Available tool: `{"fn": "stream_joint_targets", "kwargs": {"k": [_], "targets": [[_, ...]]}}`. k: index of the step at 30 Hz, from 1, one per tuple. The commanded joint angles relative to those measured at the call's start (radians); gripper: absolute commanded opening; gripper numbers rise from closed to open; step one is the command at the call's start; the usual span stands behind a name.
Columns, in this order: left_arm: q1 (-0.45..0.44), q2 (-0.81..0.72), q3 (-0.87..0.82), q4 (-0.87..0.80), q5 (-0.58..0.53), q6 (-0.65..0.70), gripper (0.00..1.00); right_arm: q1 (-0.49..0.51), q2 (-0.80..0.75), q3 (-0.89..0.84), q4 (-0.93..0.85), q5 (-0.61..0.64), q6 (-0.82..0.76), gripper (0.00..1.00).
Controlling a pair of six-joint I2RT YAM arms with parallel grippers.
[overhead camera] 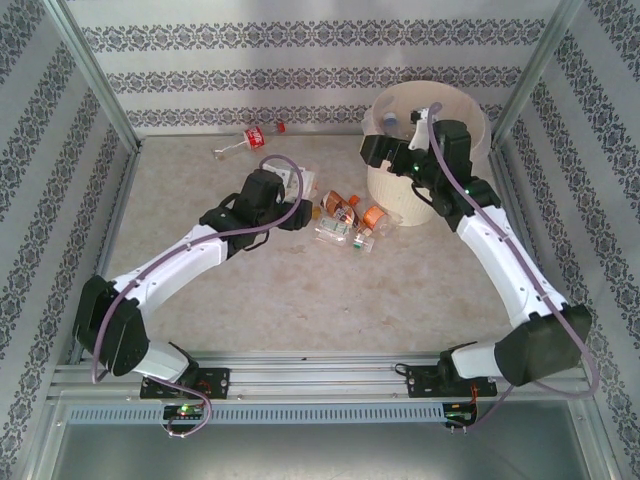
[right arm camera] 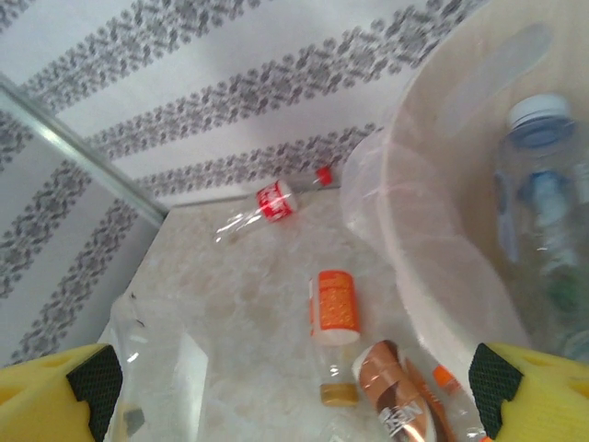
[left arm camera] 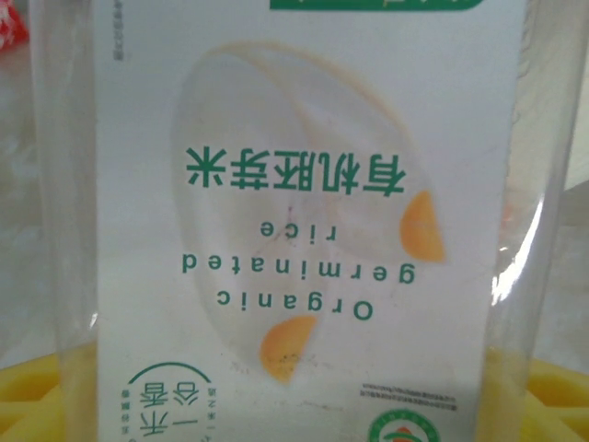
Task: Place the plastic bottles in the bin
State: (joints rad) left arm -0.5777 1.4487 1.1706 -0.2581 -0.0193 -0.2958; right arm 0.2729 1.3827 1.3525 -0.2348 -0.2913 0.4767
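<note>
Closest to us, a clear white-labelled bottle (left arm camera: 304,230) sits between the yellow fingers (left arm camera: 28,405) of the left hand (left arm camera: 294,401); we cannot tell whether they grip it. We judge it light, thin-walled and slippery, best held at its labelled middle. At the bin (overhead camera: 400,205) rim, the right hand (right arm camera: 294,387) hangs with fingers apart. More bottles (overhead camera: 345,218) lie on the counter (overhead camera: 300,290).

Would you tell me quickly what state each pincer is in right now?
Left pincer: straddles the clear white-labelled plastic bottle; grip cannot be told.
Right pincer: open, holding nothing.
</note>
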Motion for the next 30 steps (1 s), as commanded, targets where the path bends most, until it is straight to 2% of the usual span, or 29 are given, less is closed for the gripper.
{"fn": "stream_joint_targets", "kwargs": {"k": [1,6,9,16,20,25,30], "targets": [[-0.027,-0.043,-0.009,0.106,0.051,0.078,0.53,0.021,0.056,0.053,0.006,-0.152,0.022,0.98],[-0.045,-0.055,0.001,0.102,0.086,0.103,0.43,0.061,0.118,0.082,0.037,-0.290,0.038,0.98],[-0.054,-0.063,-0.002,0.127,0.105,0.109,0.41,0.092,0.148,0.095,0.025,-0.254,0.032,0.98],[-0.066,-0.076,-0.009,0.182,0.146,0.114,0.41,0.127,0.206,0.129,0.014,-0.219,0.059,0.98],[-0.067,-0.070,-0.003,0.181,0.153,0.118,0.41,0.136,0.233,0.145,0.018,-0.248,0.068,0.97],[-0.067,-0.068,-0.001,0.186,0.151,0.116,0.42,0.143,0.249,0.165,0.009,-0.268,0.074,0.82],[-0.067,-0.053,0.010,0.177,0.140,0.110,0.42,0.147,0.256,0.168,0.023,-0.325,0.076,0.73]]}}
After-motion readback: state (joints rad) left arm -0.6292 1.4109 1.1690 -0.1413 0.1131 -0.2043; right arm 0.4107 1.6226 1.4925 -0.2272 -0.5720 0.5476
